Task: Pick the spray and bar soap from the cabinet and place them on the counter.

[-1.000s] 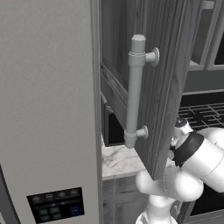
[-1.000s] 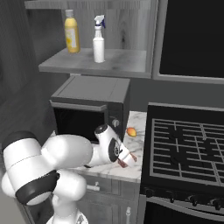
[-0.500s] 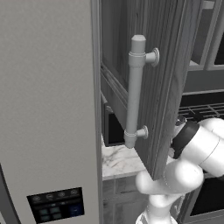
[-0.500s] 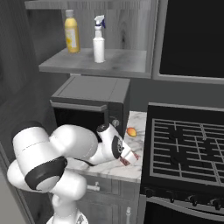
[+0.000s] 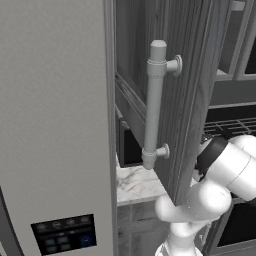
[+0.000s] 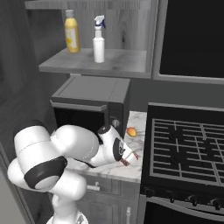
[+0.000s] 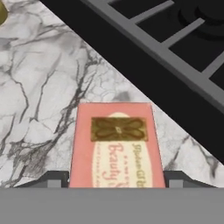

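Between my tool's (image 7: pixel 116 179) fingertips (image 7: pixel 51 178) lies the soap (image 7: pixel 116 146), pink with a pale label, flat on the marble bench (image 7: pixel 39 87). Both tips stand beside its edges; whether they grip it I cannot tell. Just past it runs the black stovetop (image 7: pixel 175 30). Up in the open cabinet (image 6: pixel 118 61) the spray (image 6: pixel 99 40) stands beside a yellow bottle (image 6: pixel 71 32), above the microwave (image 6: pixel 94 103).
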